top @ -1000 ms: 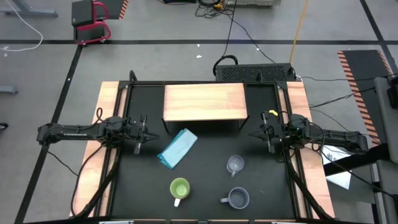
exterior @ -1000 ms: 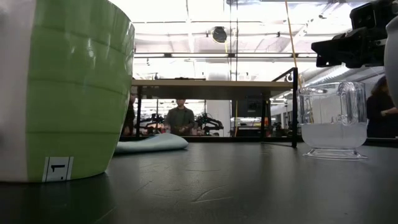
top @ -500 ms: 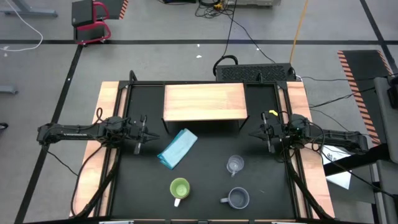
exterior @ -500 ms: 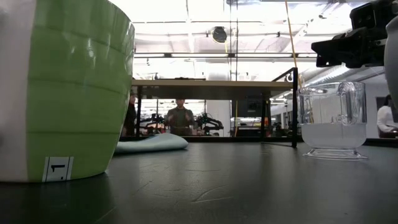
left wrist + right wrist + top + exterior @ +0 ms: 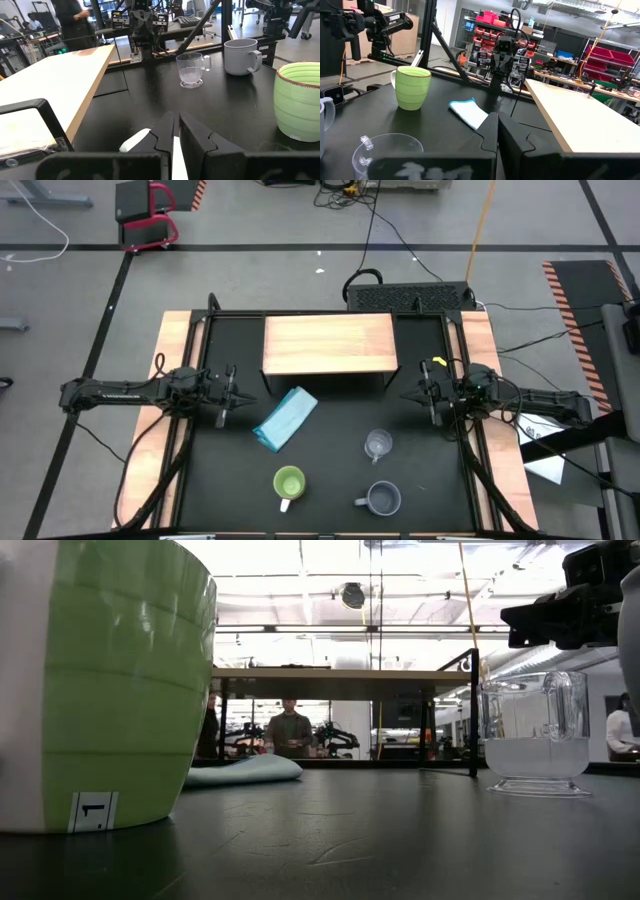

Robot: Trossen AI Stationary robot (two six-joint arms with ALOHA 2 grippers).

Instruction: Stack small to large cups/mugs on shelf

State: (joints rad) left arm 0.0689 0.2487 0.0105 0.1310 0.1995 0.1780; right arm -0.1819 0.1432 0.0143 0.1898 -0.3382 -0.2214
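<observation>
Both the left gripper (image 5: 228,394) and right gripper (image 5: 428,396) sit closed and empty at the table's sides, so you should pinch the fragile, slippery glass cup (image 5: 378,445) lightly by its rim.

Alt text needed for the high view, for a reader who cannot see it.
Three cups stand on the black table, none on the wooden shelf: clear glass cup, grey-blue mug, lime-green mug. A folded blue cloth lies nearby; left end effector and right end effector wait at the sides.
</observation>
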